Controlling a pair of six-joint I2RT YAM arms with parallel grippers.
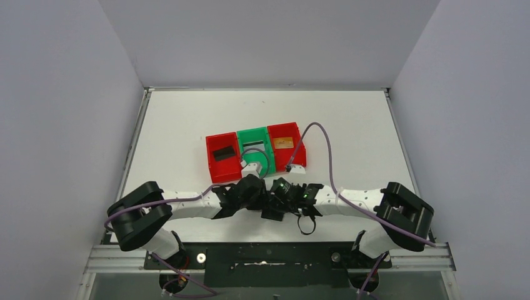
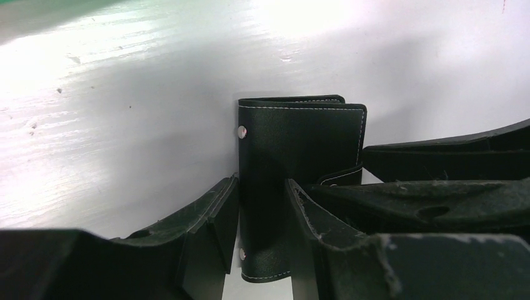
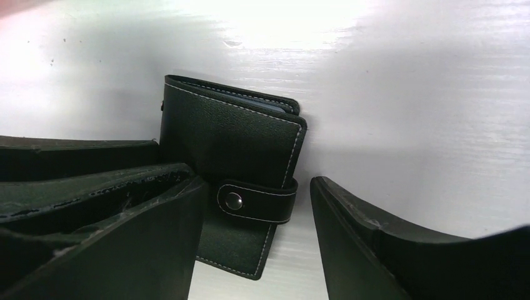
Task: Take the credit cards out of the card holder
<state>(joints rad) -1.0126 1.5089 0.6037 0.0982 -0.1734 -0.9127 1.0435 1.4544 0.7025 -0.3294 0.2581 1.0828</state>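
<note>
Card holder (image 3: 231, 134): closed, tab snapped, flat on the white table (image 3: 406, 94), mid-frame in both wrist views.
Left gripper (image 2: 262, 181): half-closed about its spine edge; whether it pinches, I cannot tell.
Right gripper (image 3: 257, 181): spread, over the tab side.

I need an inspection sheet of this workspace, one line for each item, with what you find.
surface: white table, a few small dark specks.
job's things: black card holder lies closed on the table, tab snapped; black card in the left red bin; orange-gold card in the right red bin.
clutter: green bin between the red ones, content unclear.
grippers: left gripper straddles the holder's edge, grip unclear; right gripper open over the holder.
cables: purple cables run along both arms, one loops over the table.
surroundings: grey walls on three sides.
</note>
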